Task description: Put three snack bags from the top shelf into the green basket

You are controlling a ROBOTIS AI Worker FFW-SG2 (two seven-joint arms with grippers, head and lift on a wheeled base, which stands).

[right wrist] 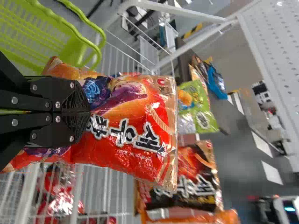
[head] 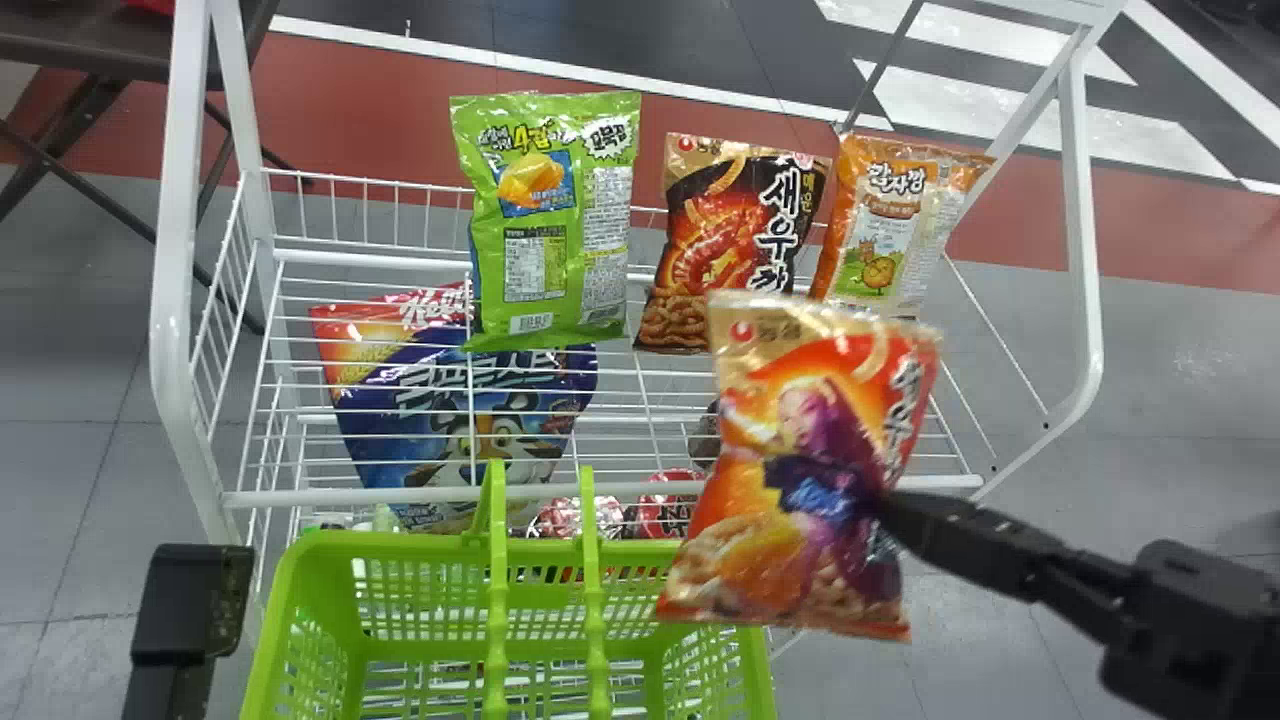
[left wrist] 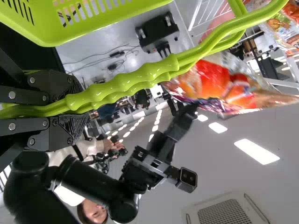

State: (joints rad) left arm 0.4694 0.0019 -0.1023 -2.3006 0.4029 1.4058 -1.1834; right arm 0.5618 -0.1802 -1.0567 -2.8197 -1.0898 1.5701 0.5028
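Note:
In the head view my right gripper [head: 885, 508] holds up an orange-red snack bag [head: 790, 470], in front of the shelf rack and above the basket's right part. The right wrist view has this gripper [right wrist: 86, 113] shut on the middle of the bag [right wrist: 126, 135]. My left gripper's arm part [head: 190, 610] stands left of the green basket [head: 310, 590]; in the left wrist view the left gripper [left wrist: 77, 109] is shut on the basket handles [left wrist: 126, 84]. On the top shelf are a green bag [head: 555, 220], a black-red bag [head: 735, 240] and an orange-white bag [head: 890, 225].
The white wire rack [head: 600, 493] has its front rail just behind the basket and posts on both sides. A blue cereal bag [head: 460, 410] and red packages [head: 665, 505] lie on a lower level. Another black arm [left wrist: 156, 158] reaches across the left wrist view.

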